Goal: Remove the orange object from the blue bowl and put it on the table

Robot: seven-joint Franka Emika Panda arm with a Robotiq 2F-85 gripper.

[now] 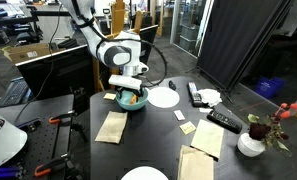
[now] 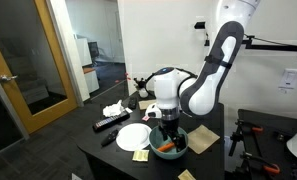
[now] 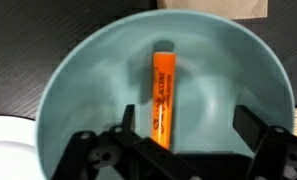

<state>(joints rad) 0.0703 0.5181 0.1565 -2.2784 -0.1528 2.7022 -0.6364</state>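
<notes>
My pincer (image 3: 185, 120) hangs wide open over the blue bowl (image 3: 88, 70), fingers either side of the orange object (image 3: 164, 95) lying inside; bowl sits near the table (image 1: 158, 125) edge

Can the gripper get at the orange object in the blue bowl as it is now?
Probably yes: the gripper hangs open right above the blue bowl, and nothing covers the orange object.

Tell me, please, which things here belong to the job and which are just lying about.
Job: orange marker, blue bowl, table, open tool.
Lying about: white plate, paper napkins, remote control, flower vase.
</notes>
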